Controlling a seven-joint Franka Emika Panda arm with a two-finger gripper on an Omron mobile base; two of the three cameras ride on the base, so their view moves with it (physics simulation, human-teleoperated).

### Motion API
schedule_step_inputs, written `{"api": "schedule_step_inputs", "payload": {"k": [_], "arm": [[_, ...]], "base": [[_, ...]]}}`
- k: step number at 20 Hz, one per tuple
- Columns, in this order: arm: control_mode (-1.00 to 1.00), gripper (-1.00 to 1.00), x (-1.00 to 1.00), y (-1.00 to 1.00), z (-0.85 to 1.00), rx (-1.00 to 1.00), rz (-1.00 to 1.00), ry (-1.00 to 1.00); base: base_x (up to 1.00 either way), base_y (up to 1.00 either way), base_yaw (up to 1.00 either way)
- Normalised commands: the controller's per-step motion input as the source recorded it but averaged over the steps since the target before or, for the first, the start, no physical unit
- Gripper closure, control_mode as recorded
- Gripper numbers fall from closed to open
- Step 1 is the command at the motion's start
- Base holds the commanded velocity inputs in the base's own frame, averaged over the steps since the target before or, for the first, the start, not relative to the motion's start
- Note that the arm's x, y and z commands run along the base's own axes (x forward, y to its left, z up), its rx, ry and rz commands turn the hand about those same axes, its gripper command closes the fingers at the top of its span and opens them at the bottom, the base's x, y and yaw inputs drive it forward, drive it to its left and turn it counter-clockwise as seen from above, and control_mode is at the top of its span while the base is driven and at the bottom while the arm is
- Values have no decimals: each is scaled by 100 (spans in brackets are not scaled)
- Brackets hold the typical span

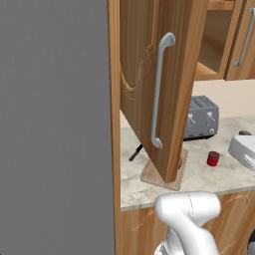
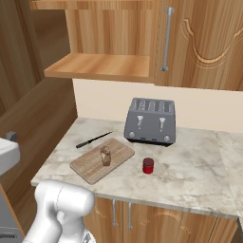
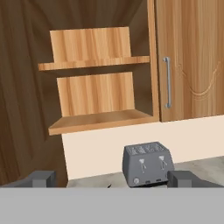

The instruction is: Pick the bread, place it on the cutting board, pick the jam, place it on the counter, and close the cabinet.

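The bread (image 2: 105, 155) stands on the cutting board (image 2: 95, 166), which lies on the counter (image 2: 190, 175) left of the toaster. The red jam (image 2: 148, 165) jar sits on the counter just right of the board, also seen in the left base view as the jam (image 1: 213, 158). The cabinet (image 3: 96, 96) is open, both shelves bare. Its door (image 1: 139, 60) swings out over the cutting board (image 1: 172, 180) and hides most of it. My gripper (image 3: 113, 179) is open with nothing between its fingertips (image 3: 41, 178), facing the cabinet from a distance.
A grey toaster (image 2: 150, 121) stands at the back of the counter. A black knife (image 2: 93, 140) lies behind the board. The door's long silver handle (image 1: 159, 89) faces me. A closed neighbouring door (image 2: 204, 42) is right of the opening. A grey wall (image 1: 55, 124) fills the left.
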Motion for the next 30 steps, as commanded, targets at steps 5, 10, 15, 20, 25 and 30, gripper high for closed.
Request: {"api": "schedule_step_inputs", "payload": {"k": [5, 10, 15, 20, 25, 30], "arm": [[-100, -100, -21, 41, 0, -1, 0, -8], [-100, -100, -16, 36, 0, 0, 0, -7], [-100, -100, -6, 39, 0, -1, 0, -4], [-100, -100, -2, 41, 0, -2, 0, -3], [-100, -100, 0, 35, 0, -2, 0, -3], [-100, -100, 0, 29, 0, -1, 0, -5]], "base": [[0, 0, 0], [0, 0, 0], [0, 0, 0], [0, 0, 0], [0, 0, 0], [0, 0, 0]]}}
